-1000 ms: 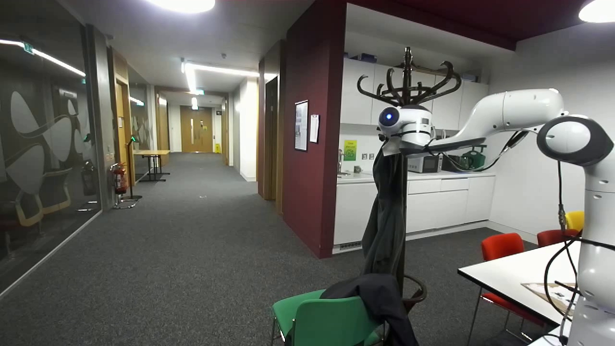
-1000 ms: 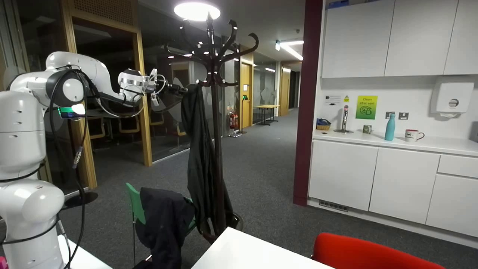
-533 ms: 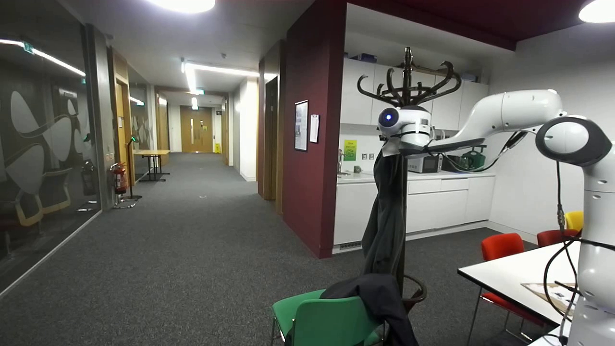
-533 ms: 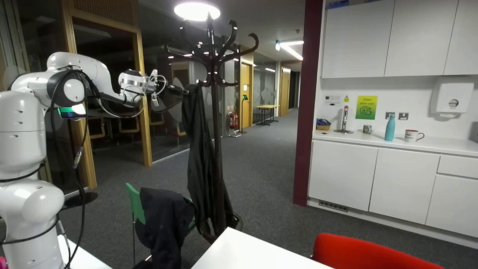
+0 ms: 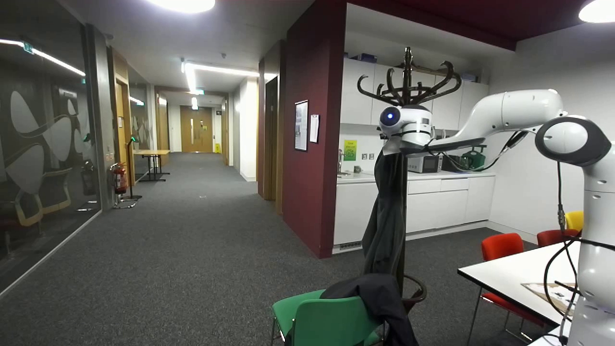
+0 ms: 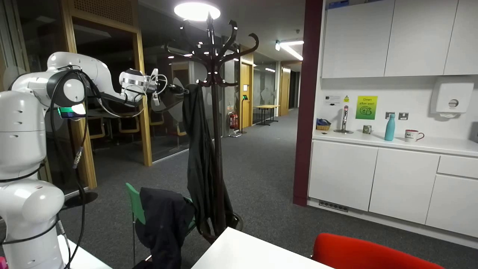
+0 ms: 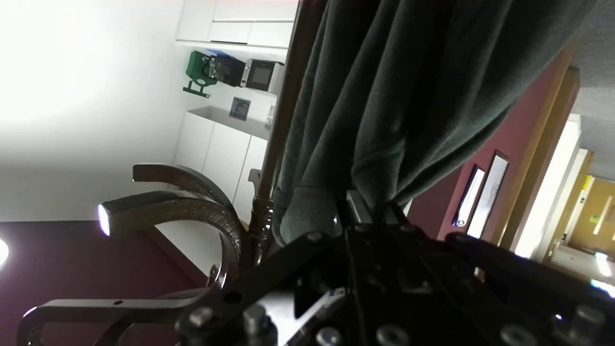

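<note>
A dark grey-green garment (image 6: 198, 149) hangs in long folds at the dark brown coat stand (image 6: 217, 127). My gripper (image 6: 185, 90) reaches level to its upper end, beside the pole and below the curved hooks. In the wrist view the gripper (image 7: 376, 211) is shut on a gathered fold of the garment (image 7: 384, 96), the cloth narrowing between the fingertips. A rounded flap of the same cloth lies outside the jaws on the pole's side. Whether the garment still hangs on a hook cannot be seen. In an exterior view the wrist hides the fingers, with the garment (image 5: 384, 206) below.
Curved hooks (image 7: 168, 211) of the stand are close to the gripper in the wrist view. Below, a green chair (image 5: 331, 319) carries a dark jacket (image 5: 379, 298). A white table (image 6: 254, 254) and a red chair (image 6: 366, 250) stand nearby. A kitchen counter (image 6: 396, 144) runs behind.
The gripper's fingers have come together on the cloth. The garment's top has shifted very slightly toward the pole. The arm has otherwise barely moved.
</note>
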`<action>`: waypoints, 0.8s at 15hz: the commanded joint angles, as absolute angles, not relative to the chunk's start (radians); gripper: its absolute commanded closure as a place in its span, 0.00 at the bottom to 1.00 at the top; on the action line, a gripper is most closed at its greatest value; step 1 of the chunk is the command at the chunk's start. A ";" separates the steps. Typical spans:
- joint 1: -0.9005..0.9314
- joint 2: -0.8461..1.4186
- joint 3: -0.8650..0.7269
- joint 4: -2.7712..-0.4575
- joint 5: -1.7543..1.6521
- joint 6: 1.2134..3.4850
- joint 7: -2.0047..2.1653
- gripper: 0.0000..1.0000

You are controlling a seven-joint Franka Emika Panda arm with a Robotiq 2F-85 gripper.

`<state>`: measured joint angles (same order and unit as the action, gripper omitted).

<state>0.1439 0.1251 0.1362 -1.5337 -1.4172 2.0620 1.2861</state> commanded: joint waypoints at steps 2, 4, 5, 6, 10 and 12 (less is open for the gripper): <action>0.152 0.138 0.130 -1.473 -1.453 2.089 1.256 0.99; 0.158 0.135 0.135 -1.457 -1.470 2.099 1.251 0.99; 0.161 0.134 0.137 -1.451 -1.480 2.106 1.251 0.99; 0.166 0.133 0.141 -1.443 -1.490 2.106 1.247 0.99; 0.196 0.130 0.158 -1.427 -1.532 2.117 1.236 0.99; 0.216 0.126 0.173 -1.423 -1.563 2.125 1.231 0.99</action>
